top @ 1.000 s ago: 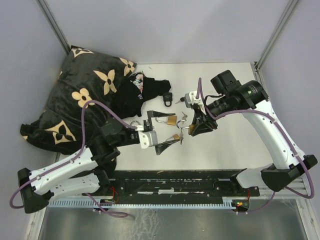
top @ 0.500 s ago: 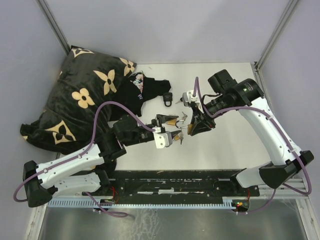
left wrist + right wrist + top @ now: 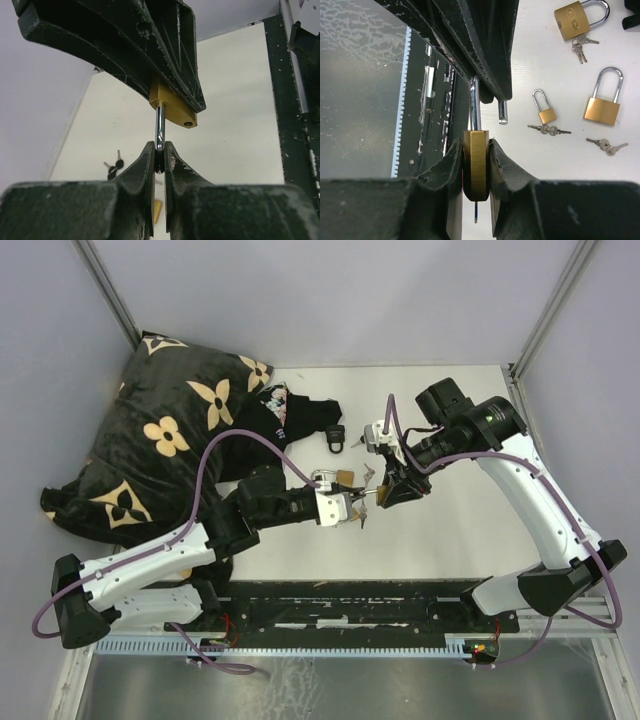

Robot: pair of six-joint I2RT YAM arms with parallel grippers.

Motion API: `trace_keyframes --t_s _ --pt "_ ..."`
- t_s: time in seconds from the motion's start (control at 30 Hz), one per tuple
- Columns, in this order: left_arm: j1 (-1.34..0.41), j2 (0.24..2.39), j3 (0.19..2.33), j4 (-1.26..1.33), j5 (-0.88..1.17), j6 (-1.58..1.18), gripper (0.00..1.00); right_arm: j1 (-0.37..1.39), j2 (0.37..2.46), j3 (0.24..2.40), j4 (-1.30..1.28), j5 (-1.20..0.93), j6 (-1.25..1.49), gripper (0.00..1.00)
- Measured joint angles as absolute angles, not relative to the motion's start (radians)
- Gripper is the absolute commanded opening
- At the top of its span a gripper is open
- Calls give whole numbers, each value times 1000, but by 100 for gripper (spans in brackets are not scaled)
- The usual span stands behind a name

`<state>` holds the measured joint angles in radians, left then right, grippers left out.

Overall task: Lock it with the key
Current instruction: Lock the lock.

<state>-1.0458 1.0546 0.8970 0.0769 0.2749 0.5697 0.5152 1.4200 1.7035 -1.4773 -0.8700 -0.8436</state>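
One brass padlock (image 3: 476,160) was held above desk (image 3: 560,165), between both hands. Its shackle (image 3: 159,125) was seen open, free leg (image 3: 503,112) clear of body. Step judged: shackle being closed before key is turned. Next move would call for free leg aligned over its hole, then pressed home. Right hand (image 3: 476,150) was clamped on lock body; left hand (image 3: 159,156) was pinched nearly shut on shackle. Spare padlocks (image 3: 602,100), keys (image 3: 550,130) lay on desk.

A robotics lab cell — bare grey walls (image 3: 330,300), aluminium frame posts (image 3: 107,292), white table (image 3: 455,535).
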Motion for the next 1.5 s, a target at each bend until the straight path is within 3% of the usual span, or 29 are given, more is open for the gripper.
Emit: trace_keyframes --t_s 0.37,0.77,1.5 --pt "-1030 1067 912 70 313 159 5 521 1395 1686 -1468 -851 -927 2" --pt "-899 1104 865 245 540 -262 3 522 1385 1682 -1453 -855 -970 2" --pt "-892 1124 806 378 599 -347 3 512 1391 1654 -1489 -913 -908 2"
